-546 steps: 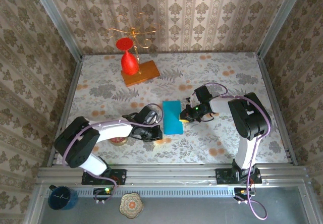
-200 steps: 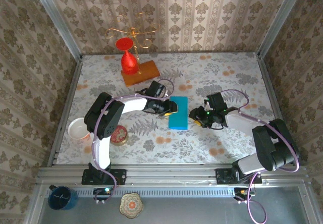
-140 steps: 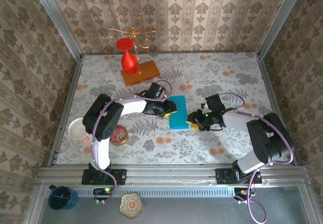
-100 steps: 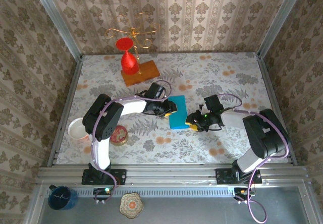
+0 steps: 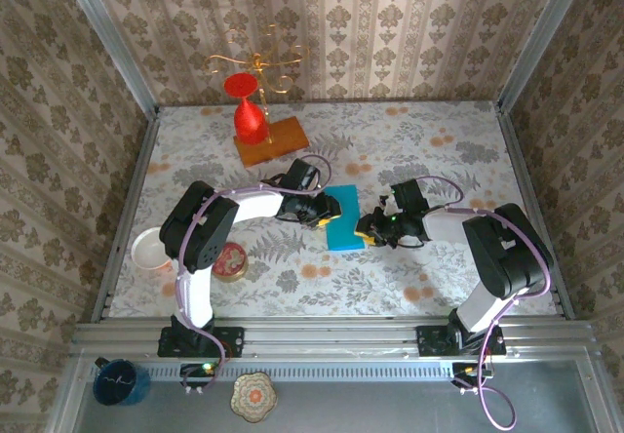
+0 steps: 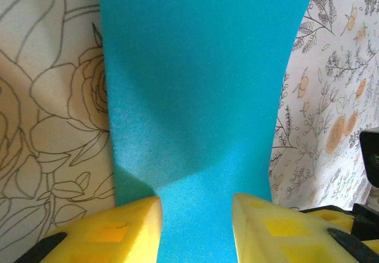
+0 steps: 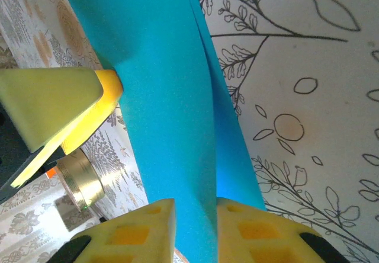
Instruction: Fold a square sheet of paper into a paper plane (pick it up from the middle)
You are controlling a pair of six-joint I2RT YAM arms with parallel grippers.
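Observation:
The square sheet of paper (image 5: 342,215) is teal-blue and lies folded into a narrow rectangle in the middle of the table. My left gripper (image 5: 321,215) rests on its left edge. In the left wrist view its yellow fingers (image 6: 121,230) stand apart over the flat paper (image 6: 195,91), so that gripper (image 6: 195,233) is open. My right gripper (image 5: 369,228) is at the paper's right edge. In the right wrist view it (image 7: 195,230) has narrow jaws with the raised upper layer of the paper (image 7: 160,97) running between them.
At the back left, a red glass (image 5: 250,113) hangs upside down from a gold wire stand (image 5: 258,62) with an orange wooden base. A white bowl (image 5: 151,251) and a red-lidded tin (image 5: 231,261) sit near the left arm. Patterned walls enclose the table.
My right gripper has slid left onto the paper's right edge and its jaws have narrowed on the upper layer. The left gripper has kept its place on the left edge.

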